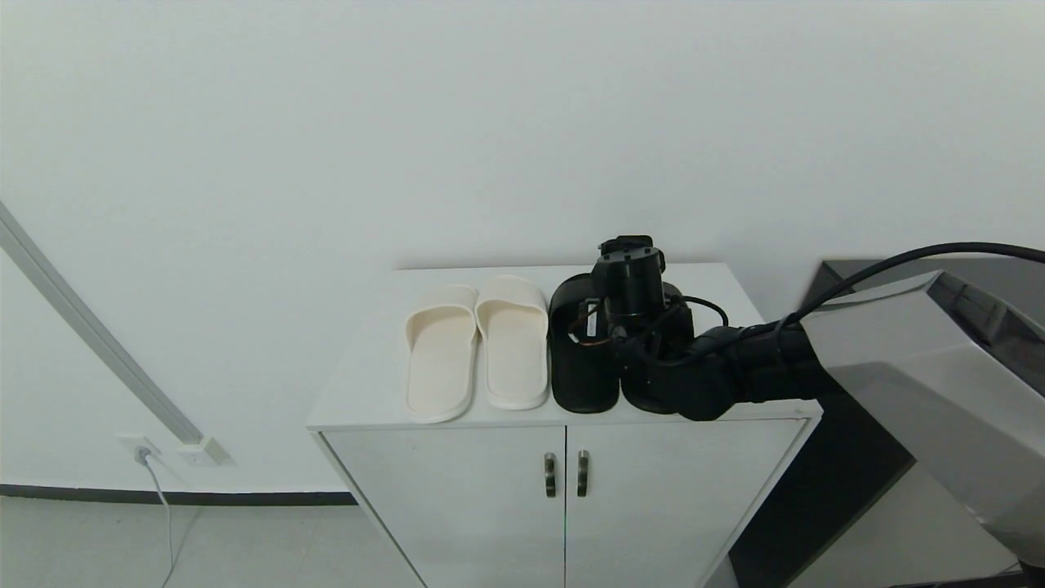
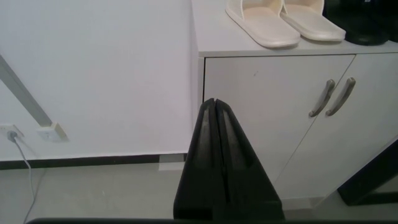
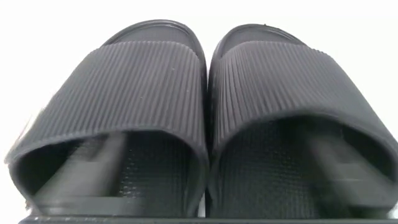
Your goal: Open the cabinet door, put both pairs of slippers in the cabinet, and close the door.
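A white cabinet (image 1: 367, 392) stands against a white wall (image 1: 490, 122). Its two doors (image 1: 457, 506) are closed, and their two handles (image 1: 550, 474) sit side by side at the middle seam.

On the cabinet top, two pairs of slippers lie in a row with heels at the front edge and toes toward the wall. The white slippers (image 1: 478, 351) are near the middle. The black slippers (image 1: 580, 367) are just beside them, toward the right edge.

The right gripper (image 3: 214, 155) sits at the black slippers, its arm coming in over the right front corner. Its jaws are spread wide, with one blurred finger (image 3: 93, 171) inside the opening of each black slipper.

The left gripper (image 2: 215, 106) is held in front of the cabinet's left side, at about the height of its top. Its jaws are pressed together and hold nothing.

A wall socket (image 1: 139, 447) with a cable sits low on the wall, left of the cabinet.
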You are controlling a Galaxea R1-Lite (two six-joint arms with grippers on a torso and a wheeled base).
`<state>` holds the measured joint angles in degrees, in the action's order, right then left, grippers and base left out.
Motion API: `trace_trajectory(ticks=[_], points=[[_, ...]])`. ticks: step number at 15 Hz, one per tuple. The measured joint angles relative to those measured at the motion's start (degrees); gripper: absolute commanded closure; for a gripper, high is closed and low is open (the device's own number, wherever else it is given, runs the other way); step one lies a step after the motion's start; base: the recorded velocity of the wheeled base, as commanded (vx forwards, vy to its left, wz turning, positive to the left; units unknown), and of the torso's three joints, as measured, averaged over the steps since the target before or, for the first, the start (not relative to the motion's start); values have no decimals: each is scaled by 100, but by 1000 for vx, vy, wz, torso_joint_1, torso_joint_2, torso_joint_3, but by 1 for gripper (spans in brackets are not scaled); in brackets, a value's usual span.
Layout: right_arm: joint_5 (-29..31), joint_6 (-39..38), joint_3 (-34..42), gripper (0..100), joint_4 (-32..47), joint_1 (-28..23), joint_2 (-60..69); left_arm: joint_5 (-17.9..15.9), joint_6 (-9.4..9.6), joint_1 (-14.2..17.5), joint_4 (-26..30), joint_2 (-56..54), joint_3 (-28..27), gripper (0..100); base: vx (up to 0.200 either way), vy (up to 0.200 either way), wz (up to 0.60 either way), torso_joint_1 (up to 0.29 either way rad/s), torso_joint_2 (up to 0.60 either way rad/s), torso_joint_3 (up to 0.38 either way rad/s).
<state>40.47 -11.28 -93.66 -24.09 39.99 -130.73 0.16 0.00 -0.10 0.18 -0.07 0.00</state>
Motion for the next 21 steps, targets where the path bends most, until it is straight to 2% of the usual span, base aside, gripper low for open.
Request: trace_trajectory(ticks=[8, 13, 16, 21], points=[[105, 52, -66, 100, 9, 11, -68, 6, -5, 0, -7, 0, 0, 100, 0, 0, 0, 0, 0, 0], [26, 162, 521, 100, -35, 63, 516, 2, 0, 0, -9, 0, 0, 100, 0, 0, 0, 0, 0, 0], [-377, 160, 1081, 100, -43, 150, 1061, 0, 0, 0, -9, 0, 0, 100, 0, 0, 0, 0, 0, 0], [-1664, 222, 2487, 100, -145, 266, 2103, 0, 0, 0, -9, 0, 0, 100, 0, 0, 0, 0, 0, 0]])
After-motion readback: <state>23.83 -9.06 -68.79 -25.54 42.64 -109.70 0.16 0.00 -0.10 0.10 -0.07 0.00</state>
